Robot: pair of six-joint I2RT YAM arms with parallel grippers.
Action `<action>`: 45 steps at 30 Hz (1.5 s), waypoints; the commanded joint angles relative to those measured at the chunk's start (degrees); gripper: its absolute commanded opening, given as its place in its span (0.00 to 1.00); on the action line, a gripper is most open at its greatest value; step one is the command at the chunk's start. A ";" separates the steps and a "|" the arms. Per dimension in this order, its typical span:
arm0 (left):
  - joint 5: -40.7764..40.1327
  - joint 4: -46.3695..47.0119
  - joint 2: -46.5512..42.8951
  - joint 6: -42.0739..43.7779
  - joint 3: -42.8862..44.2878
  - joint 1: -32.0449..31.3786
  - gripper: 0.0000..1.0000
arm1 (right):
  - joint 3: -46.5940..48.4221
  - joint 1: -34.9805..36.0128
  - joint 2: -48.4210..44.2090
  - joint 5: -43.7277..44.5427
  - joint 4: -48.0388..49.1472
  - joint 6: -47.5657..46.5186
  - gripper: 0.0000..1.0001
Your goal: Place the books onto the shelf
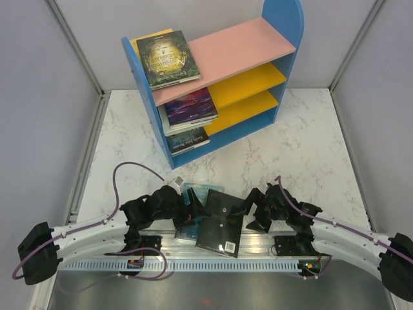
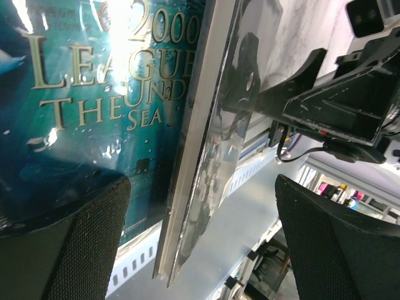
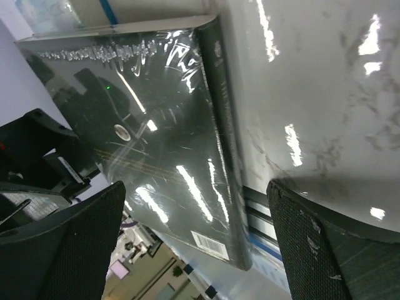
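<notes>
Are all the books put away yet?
Not yet. The shelf holds a green book on top, a purple book in the middle and a blue book below. Nothing is in hand: the left hand and right hand are open. The black book and teal book lie on the table.

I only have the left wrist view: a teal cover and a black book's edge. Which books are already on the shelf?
Observer: A green book lies on the pink top board, over a yellow one.
Operator: Anything lower down?
Observer: A purple book tops a stack on the upper yellow board.
Operator: Is the right arm gripping that black book?
Observer: No. The right fingers are open, and the black book lies flat beyond them.
</notes>
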 commanded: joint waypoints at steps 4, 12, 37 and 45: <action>2.18 10.29 3.50 -4.22 -2.80 0.10 0.98 | -5.55 1.53 6.96 -0.11 16.63 5.01 0.98; 4.91 22.68 7.98 -7.21 -6.40 0.10 0.91 | -5.73 3.12 14.52 -0.64 26.67 6.15 0.98; 4.20 33.59 3.14 -8.54 -8.61 0.10 0.62 | -3.80 3.12 -1.39 2.44 31.68 11.08 0.75; 6.58 34.48 7.55 -7.57 -5.18 0.10 0.02 | -0.81 3.12 -1.82 2.96 27.48 9.23 0.77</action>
